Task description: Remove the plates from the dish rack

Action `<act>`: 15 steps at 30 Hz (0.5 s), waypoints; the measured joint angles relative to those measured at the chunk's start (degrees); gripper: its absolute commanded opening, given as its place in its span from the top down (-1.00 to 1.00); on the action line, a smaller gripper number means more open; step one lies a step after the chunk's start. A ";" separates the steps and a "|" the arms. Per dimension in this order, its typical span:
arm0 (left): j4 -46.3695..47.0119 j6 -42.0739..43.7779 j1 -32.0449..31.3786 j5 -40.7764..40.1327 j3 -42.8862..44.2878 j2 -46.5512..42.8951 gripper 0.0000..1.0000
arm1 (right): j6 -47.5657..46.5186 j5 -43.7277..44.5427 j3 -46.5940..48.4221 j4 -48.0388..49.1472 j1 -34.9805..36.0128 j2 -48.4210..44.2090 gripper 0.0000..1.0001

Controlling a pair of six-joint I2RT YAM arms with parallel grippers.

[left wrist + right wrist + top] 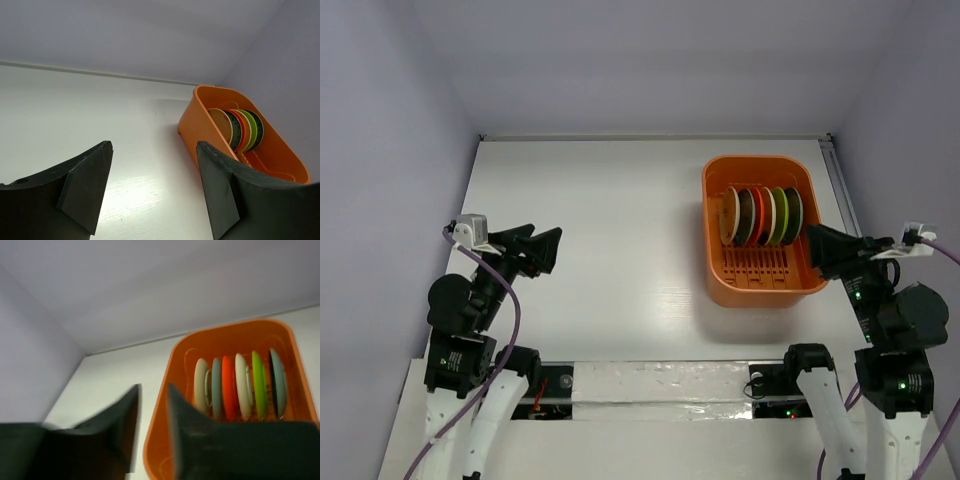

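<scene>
Six plates (763, 215) were seen standing on edge in the orange dish rack (760, 290).
The rack was set on the white tabletop (620, 220) toward its right side, with the plates lined up in its far half. The left pincer (542, 238) was held spread wide and empty, well apart from the rack. The right pincer (812, 250) was held narrowly parted and empty at the rack's right rim.

White tabletop (620, 230); pale lavender walls (650, 60) ahead of and outboard of left gripper (545, 234) and right gripper (812, 250); diffuse light.

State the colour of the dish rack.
The dish rack is orange; clearest in the top external view.
</scene>
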 measured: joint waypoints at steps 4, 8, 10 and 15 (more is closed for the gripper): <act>-1.68 0.96 0.00 -1.01 0.00 0.00 -0.14 | -0.68 -1.18 0.09 -0.42 0.00 2.32 1.00; -3.48 1.42 0.00 -3.15 -0.02 0.00 0.35 | -0.66 -2.62 0.52 -0.31 0.00 7.02 1.00; -3.80 1.38 0.02 -4.17 -0.17 0.00 0.69 | -0.57 -3.45 0.48 0.04 0.00 10.27 1.00; -3.89 1.18 0.00 -4.35 -2.25 0.24 1.00 | -0.31 -1.60 0.42 0.96 3.65 18.67 1.00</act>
